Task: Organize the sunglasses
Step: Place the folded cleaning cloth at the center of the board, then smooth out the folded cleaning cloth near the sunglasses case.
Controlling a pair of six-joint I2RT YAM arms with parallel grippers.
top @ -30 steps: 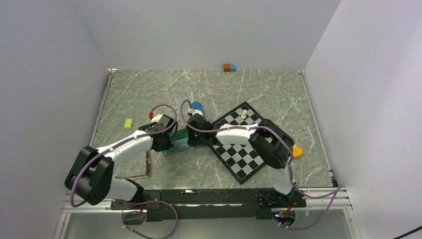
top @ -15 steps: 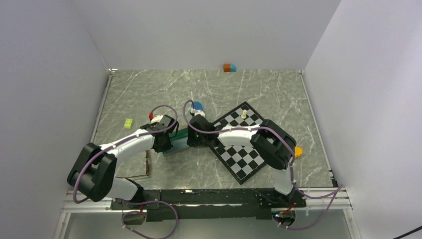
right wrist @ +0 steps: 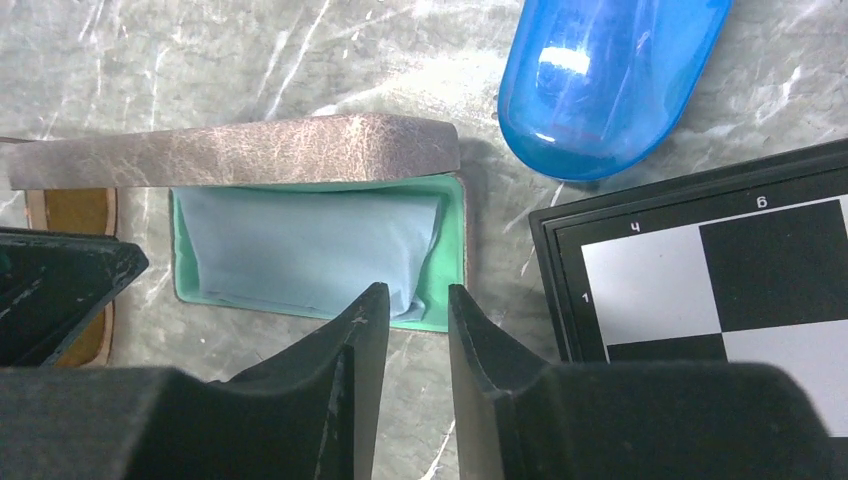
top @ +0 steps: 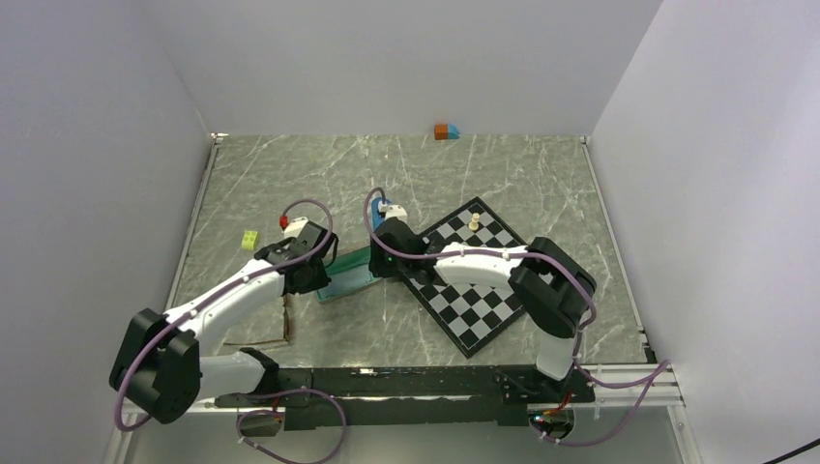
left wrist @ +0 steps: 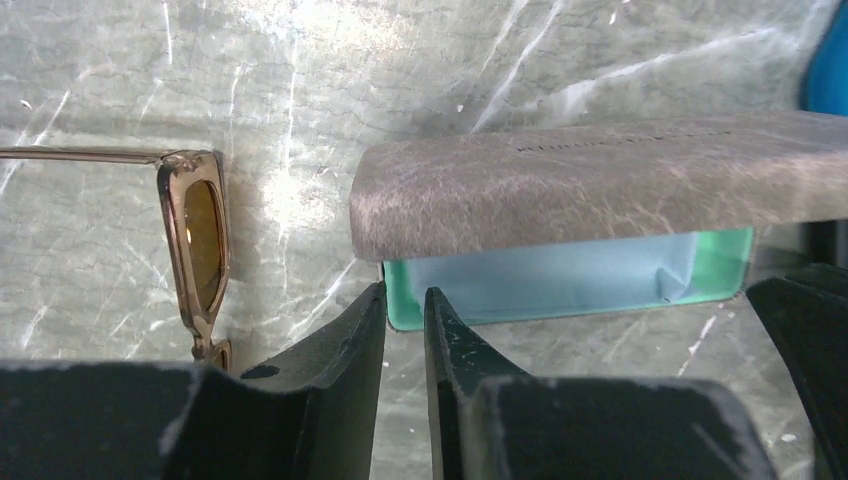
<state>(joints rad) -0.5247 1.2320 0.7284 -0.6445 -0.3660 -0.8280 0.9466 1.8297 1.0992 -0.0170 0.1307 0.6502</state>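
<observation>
Brown thin-framed sunglasses (left wrist: 195, 235) are lying on the grey marble tabletop (left wrist: 300, 100) beside the open green rectangular case (right wrist: 452, 255), not yet stowed. Left tool (left wrist: 405, 297) and right tool (right wrist: 417, 292) are hovering slightly spread, gripping nothing.

Left arm (top: 232, 290) and right arm (top: 474, 259) converge mid-frame; left fingers (left wrist: 340, 345) and right fingers (right wrist: 345, 345) are slightly parted, holding nothing.
</observation>
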